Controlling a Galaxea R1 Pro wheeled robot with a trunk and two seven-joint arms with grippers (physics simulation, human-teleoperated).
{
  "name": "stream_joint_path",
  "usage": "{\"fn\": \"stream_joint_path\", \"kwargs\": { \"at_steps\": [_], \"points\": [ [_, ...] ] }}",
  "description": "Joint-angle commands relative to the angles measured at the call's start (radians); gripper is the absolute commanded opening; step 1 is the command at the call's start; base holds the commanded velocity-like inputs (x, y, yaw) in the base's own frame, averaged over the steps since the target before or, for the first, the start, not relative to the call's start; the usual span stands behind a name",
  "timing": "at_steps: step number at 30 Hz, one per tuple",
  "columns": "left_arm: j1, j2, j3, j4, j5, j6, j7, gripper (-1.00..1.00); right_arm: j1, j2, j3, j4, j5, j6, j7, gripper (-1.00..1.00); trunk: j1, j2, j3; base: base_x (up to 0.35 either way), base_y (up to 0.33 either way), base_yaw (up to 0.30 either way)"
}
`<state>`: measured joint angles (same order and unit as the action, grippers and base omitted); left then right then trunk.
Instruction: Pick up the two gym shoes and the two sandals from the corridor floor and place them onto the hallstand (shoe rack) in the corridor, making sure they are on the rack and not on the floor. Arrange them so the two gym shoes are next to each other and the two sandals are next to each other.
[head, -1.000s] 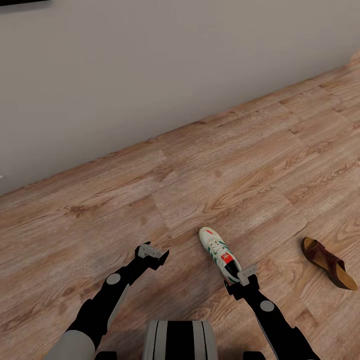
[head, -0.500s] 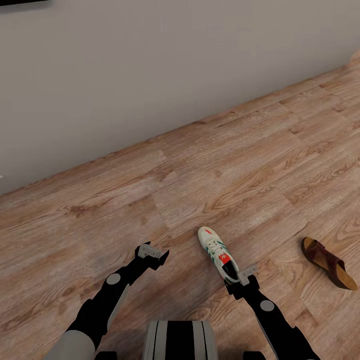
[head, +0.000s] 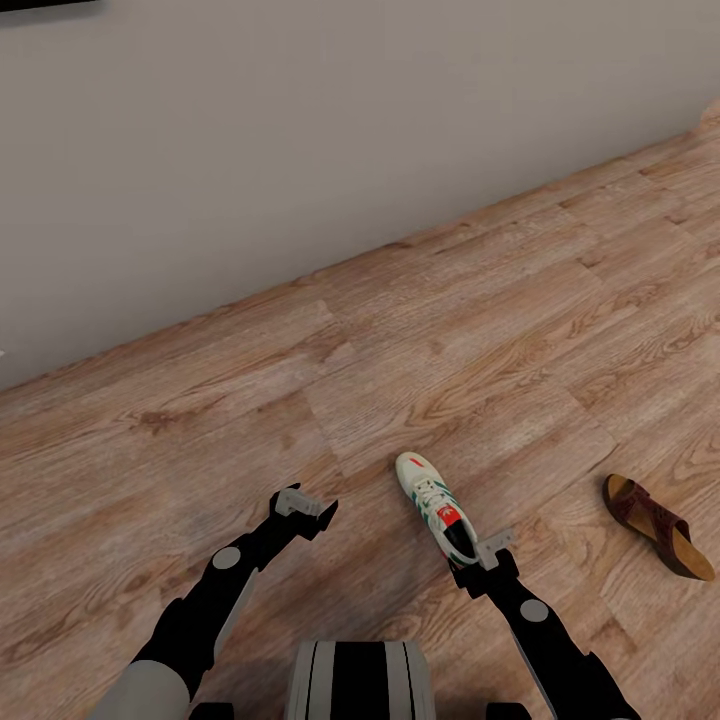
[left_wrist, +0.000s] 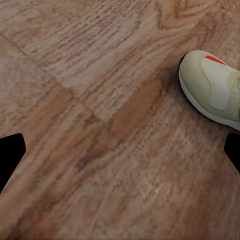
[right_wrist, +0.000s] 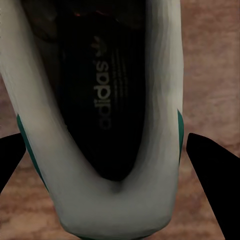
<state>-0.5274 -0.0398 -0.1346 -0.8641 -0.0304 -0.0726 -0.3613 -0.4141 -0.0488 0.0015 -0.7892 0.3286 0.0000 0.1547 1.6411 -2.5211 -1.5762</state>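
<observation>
One gym shoe (head: 436, 503), off-white with green stripes and a red tongue, lies on the corridor floor (head: 500, 330), toe pointing away from me. My right gripper (head: 480, 553) is closed on its heel. In the right wrist view the two dark fingers (right_wrist: 212, 170) straddle the heel of the gym shoe (right_wrist: 150, 100), and its black insole is visible. A dark brown sandal (head: 658, 526) lies on the floor to the right. My left gripper (head: 306, 505) hovers open left of the shoe, whose toe (left_wrist: 210, 87) shows in the left wrist view. The hallstand, the other shoe and the other sandal are out of view.
A plain grey wall (head: 300, 130) runs diagonally across the back, meeting the wood planks along a skirting line. My own base (head: 360, 680) shows at the bottom edge between the two arms.
My right gripper has closed on the shoe's heel. The left arm and the sandal have stayed put, but the shoe has shifted slightly left.
</observation>
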Motion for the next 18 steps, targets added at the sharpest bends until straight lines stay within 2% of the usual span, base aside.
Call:
{"fn": "stream_joint_path", "kwargs": {
  "at_steps": [1,15,18],
  "points": [
    [0.000,0.000,0.001,0.001,-0.003,-0.004,-0.002,1.00,0.000,0.000,0.000,-0.001,0.007,0.000,0.003,-1.00,0.000,0.000,0.000,0.000,0.000,0.000],
    [0.000,0.000,0.001,-0.001,-0.003,-0.004,-0.002,1.00,0.000,0.001,0.000,-0.001,0.007,0.000,0.003,-1.00,0.000,0.000,0.000,0.000,0.000,0.000],
    [0.000,0.001,0.001,-0.001,-0.003,-0.004,-0.002,1.00,0.000,0.001,0.000,-0.001,0.007,0.000,0.002,-1.00,-0.002,0.001,0.011,0.000,0.000,0.000]
  ]
}}
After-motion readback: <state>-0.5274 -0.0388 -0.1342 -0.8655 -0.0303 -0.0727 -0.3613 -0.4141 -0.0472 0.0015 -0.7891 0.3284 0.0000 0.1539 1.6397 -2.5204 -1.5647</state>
